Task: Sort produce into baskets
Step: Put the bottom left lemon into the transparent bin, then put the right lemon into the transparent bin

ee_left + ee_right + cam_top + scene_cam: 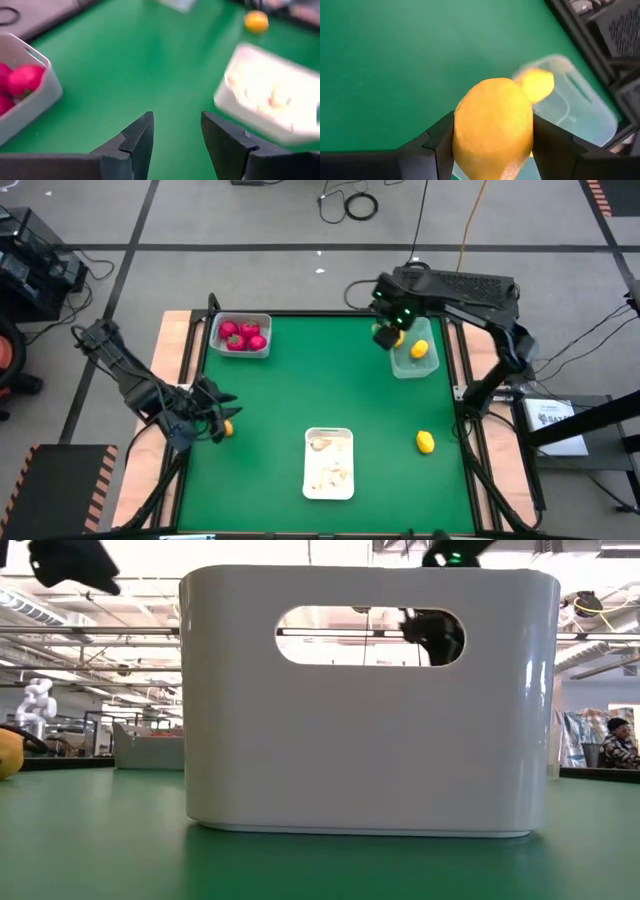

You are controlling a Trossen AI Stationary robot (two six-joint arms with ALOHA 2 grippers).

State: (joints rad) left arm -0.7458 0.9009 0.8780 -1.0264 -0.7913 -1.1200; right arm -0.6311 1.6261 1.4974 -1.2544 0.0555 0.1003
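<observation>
My right gripper (388, 336) is shut on a yellow lemon (492, 127), in the air by the far left corner of a pale green tub (413, 360). That tub holds two more lemons (419, 350). Another lemon (425, 442) lies on the green table toward the near right. My left gripper (176, 137) is open and empty at the table's left edge, beside a small orange-yellow piece (228, 428). A whitish tub (241, 335) at the far left holds red round pieces (22, 80). A white tub (329, 463) in the near middle holds pale garlic-like bulbs. My right gripper pinches the lemon between its two fingers, one on each of two opposite sides (457, 135) about its middle. The fingers slant down from above. The lemon is lifted clear of the table, with the green tub (575, 107) just beyond it.
In the low view the white tub (365, 700) fills the middle and hides most of the table behind it. Bare green table lies between the three tubs. Wooden rails edge the table's left and right sides. A person (620, 740) sits in the room beyond.
</observation>
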